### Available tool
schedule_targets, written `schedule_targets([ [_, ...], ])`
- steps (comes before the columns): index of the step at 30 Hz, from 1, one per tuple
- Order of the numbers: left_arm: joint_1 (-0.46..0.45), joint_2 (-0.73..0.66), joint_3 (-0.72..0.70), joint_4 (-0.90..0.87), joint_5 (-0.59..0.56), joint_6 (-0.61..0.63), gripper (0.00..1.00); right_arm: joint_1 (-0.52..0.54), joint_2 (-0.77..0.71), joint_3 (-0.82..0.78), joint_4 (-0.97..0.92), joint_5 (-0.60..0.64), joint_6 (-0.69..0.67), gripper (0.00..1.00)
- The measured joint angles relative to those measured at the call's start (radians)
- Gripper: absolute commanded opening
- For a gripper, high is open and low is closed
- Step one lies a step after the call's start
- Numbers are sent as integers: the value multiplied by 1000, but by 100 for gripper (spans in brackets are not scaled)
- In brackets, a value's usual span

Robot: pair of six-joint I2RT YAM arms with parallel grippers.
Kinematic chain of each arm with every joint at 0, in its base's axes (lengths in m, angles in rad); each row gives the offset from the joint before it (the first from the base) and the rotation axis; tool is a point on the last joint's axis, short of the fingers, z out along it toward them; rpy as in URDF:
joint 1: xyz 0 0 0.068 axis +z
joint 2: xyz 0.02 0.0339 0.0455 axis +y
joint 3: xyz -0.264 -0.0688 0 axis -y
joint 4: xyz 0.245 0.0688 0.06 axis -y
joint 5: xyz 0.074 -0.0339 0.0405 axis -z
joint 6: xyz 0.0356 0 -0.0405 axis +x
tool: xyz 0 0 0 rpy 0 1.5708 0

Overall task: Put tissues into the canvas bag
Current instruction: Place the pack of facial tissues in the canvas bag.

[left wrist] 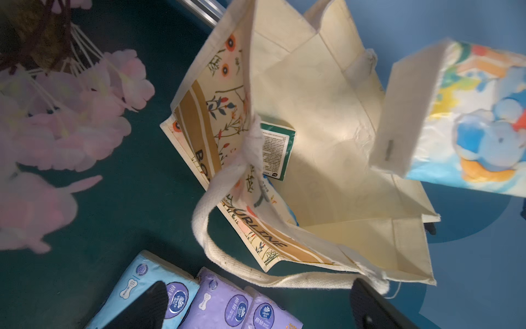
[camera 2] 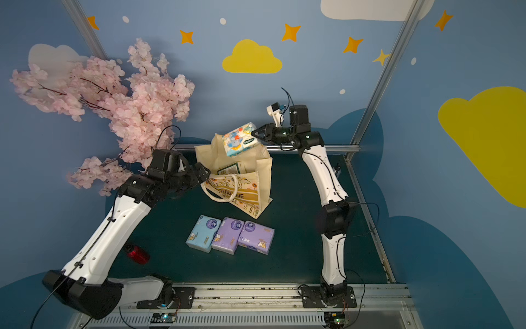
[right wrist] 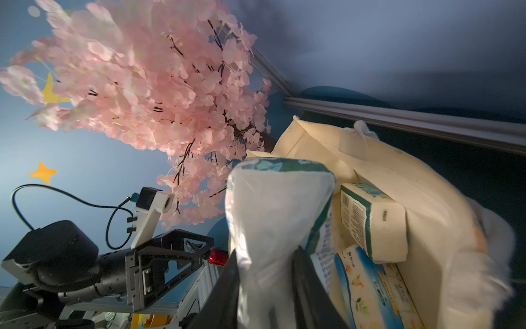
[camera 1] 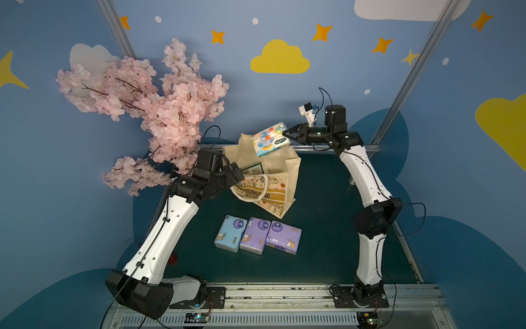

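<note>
The cream canvas bag (camera 1: 284, 173) (camera 2: 256, 173) stands open at the back of the mat. My right gripper (camera 1: 286, 134) (right wrist: 266, 284) is shut on a white tissue pack with a blue elephant (camera 1: 270, 139) (left wrist: 469, 119) (right wrist: 276, 216), held tilted above the bag's mouth. My left gripper (camera 1: 236, 173) (left wrist: 260, 306) is open beside the bag's left rim, holding nothing, and a rope handle (left wrist: 227, 270) hangs just ahead of its fingers. Two packs (right wrist: 370, 222) (right wrist: 364, 290) lie inside the bag. A light blue pack (camera 1: 230, 233) and two purple packs (camera 1: 254, 235) (camera 1: 283, 237) lie side by side in front of the bag.
A pink blossom branch (camera 1: 148, 114) overhangs the back left, close behind my left arm. A small red object (camera 2: 138, 254) lies on the mat by the left arm. A metal rail (camera 1: 341, 148) runs along the back edge behind the bag.
</note>
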State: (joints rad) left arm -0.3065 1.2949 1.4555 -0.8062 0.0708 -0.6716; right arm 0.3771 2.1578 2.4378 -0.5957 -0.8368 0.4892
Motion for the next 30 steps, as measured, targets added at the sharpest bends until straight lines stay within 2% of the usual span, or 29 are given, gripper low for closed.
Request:
schedule_targets([
  [3, 16, -14, -15, 2, 8, -8, 100, 35, 90, 76, -56, 16, -39, 31],
  [9, 32, -28, -20, 11, 32, -18, 100, 97, 162, 85, -168, 95, -132, 34],
  [12, 35, -23, -20, 11, 43, -18, 100, 126, 174, 85, -216, 129, -176, 43],
  [14, 39, -19, -20, 12, 51, -18, 100, 140, 174, 85, -245, 152, -203, 57],
  [17, 41, -14, -20, 13, 56, -18, 100, 156, 174, 99, -273, 188, -236, 71],
  [30, 19, -14, -19, 25, 57, -18, 100, 163, 129, 101, -329, 299, -293, 75],
])
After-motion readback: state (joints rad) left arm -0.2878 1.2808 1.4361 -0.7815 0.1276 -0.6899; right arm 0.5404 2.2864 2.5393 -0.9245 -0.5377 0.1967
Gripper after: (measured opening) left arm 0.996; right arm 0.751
